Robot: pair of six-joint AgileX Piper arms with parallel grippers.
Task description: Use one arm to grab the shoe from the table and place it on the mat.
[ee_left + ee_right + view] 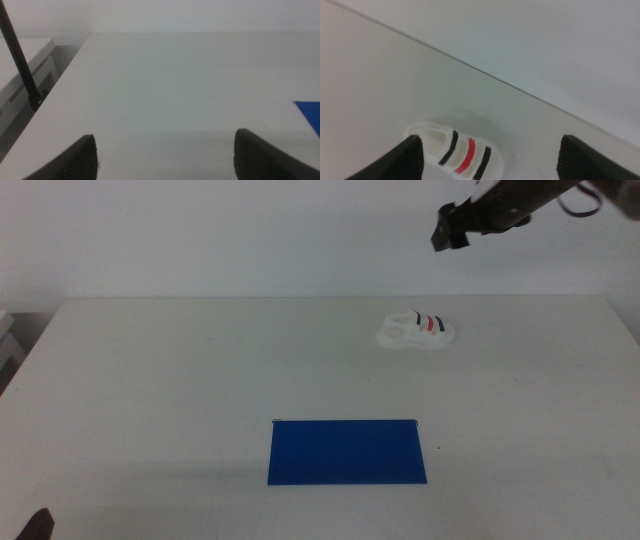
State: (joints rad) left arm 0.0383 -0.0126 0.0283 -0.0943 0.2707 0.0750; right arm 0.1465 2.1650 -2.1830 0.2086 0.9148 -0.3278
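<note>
The right tool, jaws wide and empty, hangs high above the shoe at the worktop's far right, and should descend straddling its strapped middle squarely.

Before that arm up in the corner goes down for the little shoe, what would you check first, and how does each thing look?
1. Right gripper fingers open: ok.
2. Right gripper above the shoe, not touching: ok.
3. Shoe free on the table, nothing beside it: ok.
4. Blue mat bare, ready for the shoe: ok.
5. Left gripper at the near edge, out of the way: ok.
6. Fingers lined up across the shoe: cannot tell.
</note>
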